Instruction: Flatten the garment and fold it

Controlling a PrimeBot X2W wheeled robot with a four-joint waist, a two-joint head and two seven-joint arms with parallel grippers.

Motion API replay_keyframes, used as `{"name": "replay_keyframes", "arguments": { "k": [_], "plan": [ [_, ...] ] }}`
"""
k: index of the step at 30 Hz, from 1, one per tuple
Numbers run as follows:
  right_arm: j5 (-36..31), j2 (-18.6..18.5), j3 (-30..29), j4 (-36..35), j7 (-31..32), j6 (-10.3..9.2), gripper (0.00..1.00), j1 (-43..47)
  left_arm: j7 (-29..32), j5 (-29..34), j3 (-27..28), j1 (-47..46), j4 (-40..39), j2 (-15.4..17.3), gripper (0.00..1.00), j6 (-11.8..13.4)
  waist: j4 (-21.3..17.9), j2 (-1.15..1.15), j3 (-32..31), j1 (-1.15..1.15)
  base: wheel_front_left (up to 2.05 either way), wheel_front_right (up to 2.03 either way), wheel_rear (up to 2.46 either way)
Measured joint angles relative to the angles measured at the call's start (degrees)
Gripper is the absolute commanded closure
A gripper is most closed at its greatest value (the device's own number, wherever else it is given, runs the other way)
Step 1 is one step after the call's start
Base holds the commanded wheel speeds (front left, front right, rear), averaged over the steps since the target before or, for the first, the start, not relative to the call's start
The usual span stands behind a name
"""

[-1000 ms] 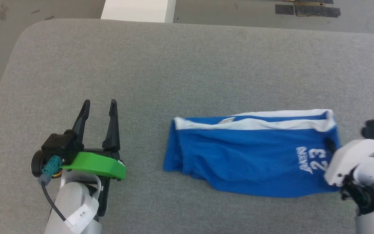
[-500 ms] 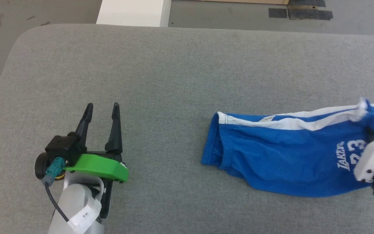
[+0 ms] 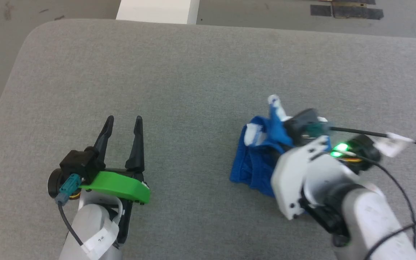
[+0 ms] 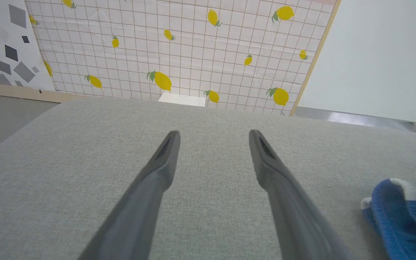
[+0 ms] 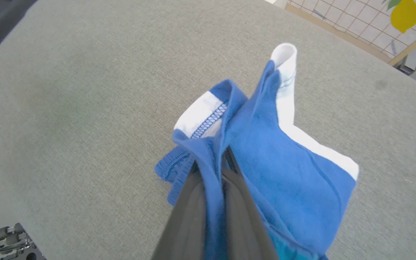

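As right end effector (image 5: 212,160) pinches garment (image 3: 253,172), waistband (image 3: 237,173) faces the far side

The left hand (image 4: 214,133) points across the grey bench (image 4: 67,162). Its two dark fingers (image 4: 157,173) are spread well apart, with bench cloth showing between them. At the lower right edge lies a bunched part of the blue shorts (image 4: 403,220), with a white patch on its upper fold, apart from the fingers. Past the bench's far edge a small white block (image 4: 181,99) stands before a lemon-print grid wall (image 4: 193,43). A plain pale panel (image 4: 381,54) is to the right of that wall.
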Motion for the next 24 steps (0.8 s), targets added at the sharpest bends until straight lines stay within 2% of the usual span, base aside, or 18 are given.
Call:
{"name": "replay_keyframes", "arguments": {
  "k": [7, 8, 9, 10, 13, 17, 20, 24],
  "plan": [
    [1.52, -0.23, 6.69, 11.76, -1.12, 0.00, 1.00, -4.95, 0.00, -0.34, -0.65, -0.36, 0.20, -0.08, 0.00, 0.00, 1.54, 0.00, 1.11, 0.00, 0.00, 0.00, 0.00],
    [1.98, -0.22, 7.24, 12.90, -1.44, 0.00, 0.64, -5.31, 0.00, -0.45, -0.68, -0.37, 0.24, -0.09, 0.00, 0.00, 1.75, 0.00, 1.23, 0.00, 0.00, 0.00, 0.00],
    [2.83, -0.22, 7.77, 13.60, -1.86, 0.00, 0.03, -5.43, 0.00, -0.45, -0.70, -0.37, 0.32, -0.10, 0.00, 0.00, 1.92, 0.00, 1.31, 0.00, 0.00, 0.00, 0.00],
    [3.65, -0.16, 8.10, 14.00, -2.12, 0.00, 0.00, -5.44, 0.00, -0.45, -0.68, -0.37, 0.36, -0.11, 0.00, 0.00, 2.01, 0.00, 1.35, 0.00, 0.00, 0.00, 0.00],
    [7.19, 0.02, 9.05, 14.35, -2.65, 0.00, 0.00, -5.43, 0.00, -0.45, -0.56, -0.36, 0.44, -0.16, 0.00, 0.00, 1.98, 0.00, 1.19, 0.00, 0.00, 0.00, 0.00],
    [11.16, 0.37, 8.84, 11.60, -5.76, 0.00, 0.00, -5.28, 0.00, -0.45, -0.09, -0.29, 0.62, -0.25, 0.00, 0.00, 1.38, 0.00, 0.64, 0.00, 0.00, 0.00, 0.00],
    [14.66, 0.79, 6.72, 7.83, -10.18, 0.00, 0.00, -4.34, 0.00, -0.45, 0.02, -0.22, 0.74, -0.25, 0.00, 0.00, 0.68, 0.00, 0.15, 0.00, 0.00, 0.00, 0.00],
    [18.71, 1.15, -0.14, 2.26, -21.07, 0.00, 0.00, -1.74, 0.00, -0.45, 0.02, 0.00, 0.78, -0.25, 0.00, 0.00, -0.38, 0.00, -0.74, 0.00, 0.00, 0.00, 0.00]
  ]
}}
